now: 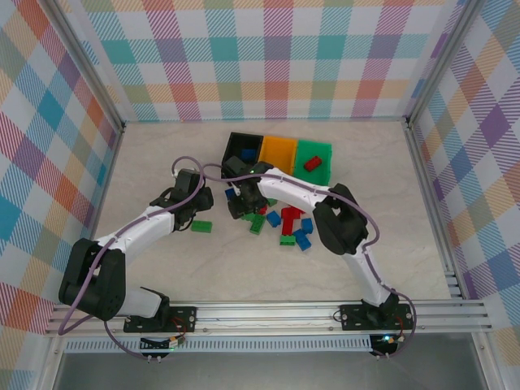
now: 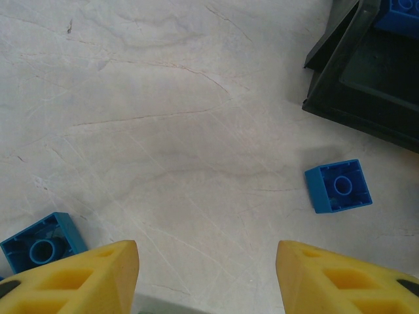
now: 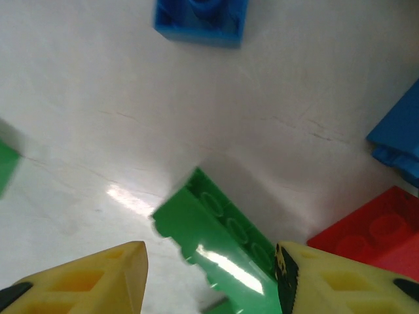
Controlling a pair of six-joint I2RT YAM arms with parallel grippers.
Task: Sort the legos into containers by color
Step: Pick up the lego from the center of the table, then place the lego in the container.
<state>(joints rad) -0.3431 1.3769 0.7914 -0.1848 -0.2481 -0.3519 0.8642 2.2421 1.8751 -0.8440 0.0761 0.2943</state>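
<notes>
Marbled tabletop (image 1: 390, 187) carries three bins in a row at the back: black bin (image 1: 231, 143), orange bin (image 1: 279, 151) and green bin (image 1: 323, 149), with a heap of loose bricks (image 1: 286, 226) just in front. A blue brick (image 1: 248, 153) lies in the black bin and a red brick (image 1: 312, 163) in the green bin. The right gripper (image 3: 209, 261) hangs low over the heap, jaws open. A green brick (image 3: 216, 235) lies slantwise between them, one end against a fingertip (image 3: 314, 275), with a second red brick (image 3: 373, 232) just beside. The left gripper (image 2: 206, 261), jaws open and empty, hovers over bare table between two stray blue bricks (image 2: 339, 186), near the black bin. Closing on a brick set askew could twist it free or shove its red neighbour. The arms, working so near each other, might also clash.
</notes>
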